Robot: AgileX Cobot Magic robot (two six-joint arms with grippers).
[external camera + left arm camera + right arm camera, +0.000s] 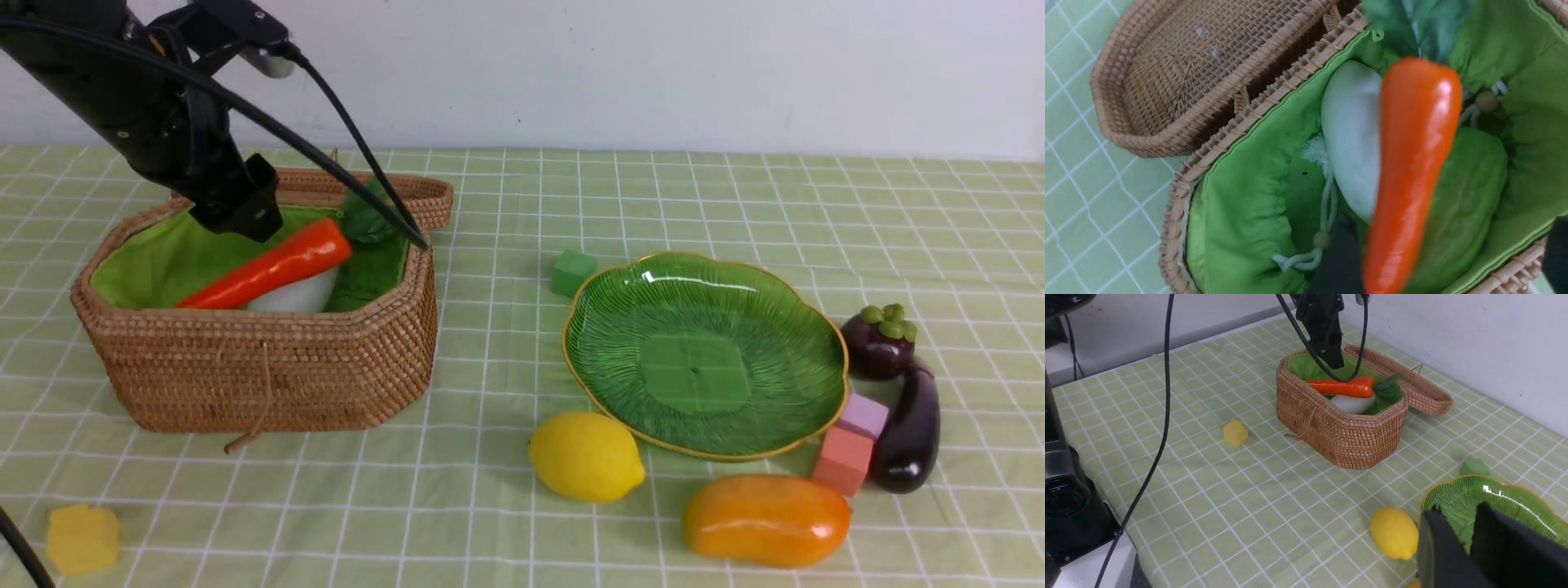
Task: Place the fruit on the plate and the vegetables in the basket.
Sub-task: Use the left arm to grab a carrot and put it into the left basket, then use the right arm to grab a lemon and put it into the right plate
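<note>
My left gripper (238, 214) hangs open over the wicker basket (269, 367), its fingers (1339, 261) wide apart. The orange carrot (1408, 163) lies loose and blurred between them, on the white radish (1351, 134) and green cucumber (1461, 196). The green plate (702, 351) holds nothing. Beside it lie the lemon (586, 456), mango (766, 520), mangosteen (878, 343) and eggplant (910, 429). My right gripper (1461, 522) is held high, well away from the plate and the lemon (1394, 533), jaws a narrow gap apart and holding nothing. It is out of the front view.
The basket's lid (408, 196) lies open behind it. Foam cubes dot the checked cloth: green (573, 272) behind the plate, pink (842, 459) and purple (863, 415) between plate and eggplant, yellow (82, 537) at the front left.
</note>
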